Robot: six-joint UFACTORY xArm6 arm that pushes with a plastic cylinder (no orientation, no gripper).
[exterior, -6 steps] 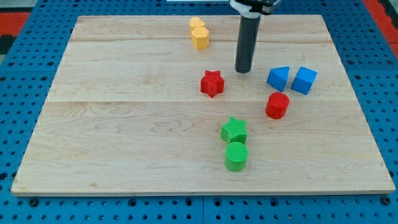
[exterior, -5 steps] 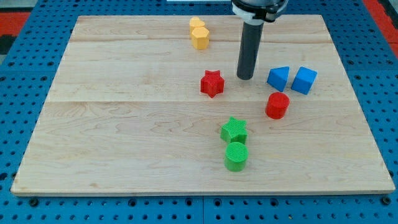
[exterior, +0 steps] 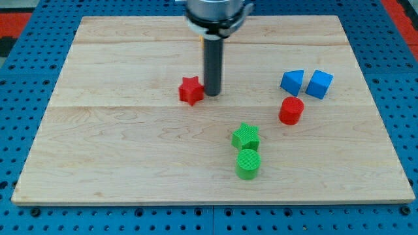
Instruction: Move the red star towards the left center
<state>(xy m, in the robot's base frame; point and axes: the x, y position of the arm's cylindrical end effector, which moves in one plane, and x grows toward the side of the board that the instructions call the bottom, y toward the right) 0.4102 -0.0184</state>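
Observation:
The red star (exterior: 191, 91) lies on the wooden board (exterior: 117, 143), a little left of the board's middle. My tip (exterior: 212, 93) stands right against the star's right side, touching it or nearly so. The rod rises from there toward the view's top and hides the yellow blocks behind it.
A red cylinder (exterior: 291, 110) sits at the right of centre, with two blue blocks (exterior: 292, 81) (exterior: 319, 84) above it. A green star (exterior: 246, 136) and a green cylinder (exterior: 248, 163) lie below centre. The board rests on a blue pegboard.
My tip has swung from the star's upper right down and to the left. The red star has slid about 50 pixels to the left. The yellow blocks are now hidden by the rod.

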